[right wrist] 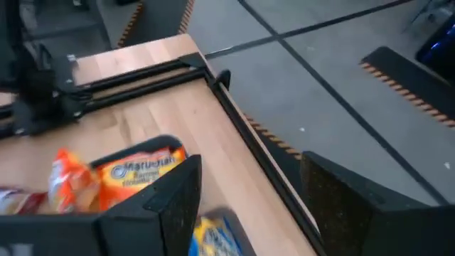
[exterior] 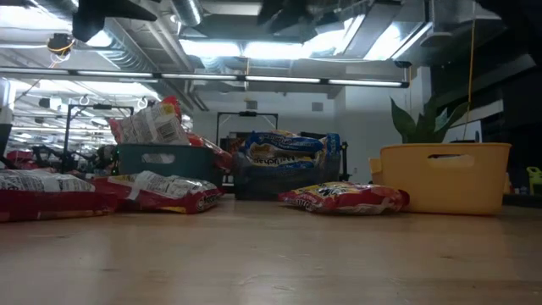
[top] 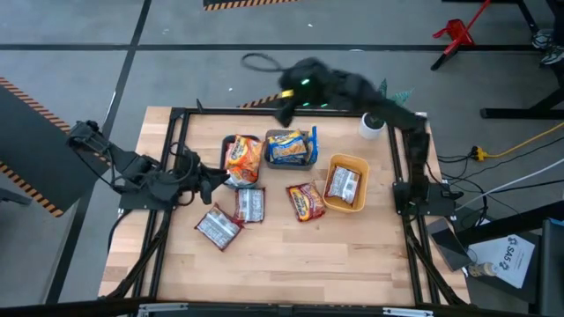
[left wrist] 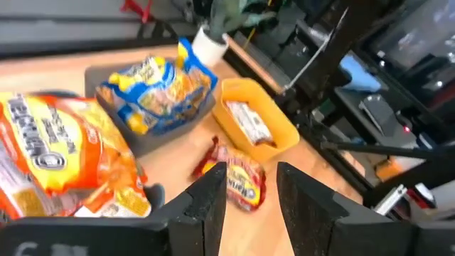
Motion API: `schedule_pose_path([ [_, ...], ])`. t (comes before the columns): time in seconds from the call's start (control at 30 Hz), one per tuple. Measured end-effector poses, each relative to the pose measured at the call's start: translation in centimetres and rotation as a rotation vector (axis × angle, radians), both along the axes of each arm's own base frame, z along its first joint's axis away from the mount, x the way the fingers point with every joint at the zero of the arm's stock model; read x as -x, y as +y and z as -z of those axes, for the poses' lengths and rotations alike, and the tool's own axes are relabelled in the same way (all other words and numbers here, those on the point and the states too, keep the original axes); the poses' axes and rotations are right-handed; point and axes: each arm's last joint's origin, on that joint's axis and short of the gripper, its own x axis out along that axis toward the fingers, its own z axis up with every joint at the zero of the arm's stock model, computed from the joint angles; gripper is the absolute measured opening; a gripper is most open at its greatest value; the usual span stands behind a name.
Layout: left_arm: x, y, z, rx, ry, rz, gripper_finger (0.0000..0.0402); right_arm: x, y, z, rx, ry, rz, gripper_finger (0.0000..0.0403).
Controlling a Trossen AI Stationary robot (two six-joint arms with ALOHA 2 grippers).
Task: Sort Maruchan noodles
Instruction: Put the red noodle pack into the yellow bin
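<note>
Orange-red Maruchan packets (top: 244,158) are heaped in a teal tray (exterior: 165,158). Yellow-and-blue packets (top: 291,147) fill a grey tray (left wrist: 153,135). A silvery-white packet (top: 343,184) lies in a yellow tray (top: 357,164). Three loose packets lie flat on the table: two silvery-red (top: 249,204) (top: 218,227) and one red-yellow (top: 306,201). My left gripper (top: 214,176) (left wrist: 251,174) is open and empty, raised beside the teal tray's left side. My right gripper (top: 284,107) (right wrist: 249,185) is open and empty, raised over the table's far edge behind the grey tray.
A white pot with a plant (top: 372,125) stands at the far right corner. A black metal frame (top: 181,119) runs along the table's edges. Bare wood (top: 291,264) stretches along the near side.
</note>
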Motion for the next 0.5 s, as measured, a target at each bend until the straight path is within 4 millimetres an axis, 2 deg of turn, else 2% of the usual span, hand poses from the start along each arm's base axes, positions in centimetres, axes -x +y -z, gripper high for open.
schedule_pose_path([
  [0.1, -0.3, 0.4, 0.1, 0.038, 0.012, 0.021, 0.0119, 3.7, -0.3, -2.2, -0.006, 0.019, 0.028, 0.0225],
  [0.3, -0.8, 1.4, 0.1, 0.104, 0.028, 0.046, 0.0119, 12.5, -0.1, -7.4, 0.059, -0.044, 0.175, 0.0225],
  [0.5, -1.2, 2.6, 0.0, 0.133, 0.011, 0.008, 0.0119, 17.8, 0.3, -9.1, 0.044, -0.048, 0.229, 0.0225],
])
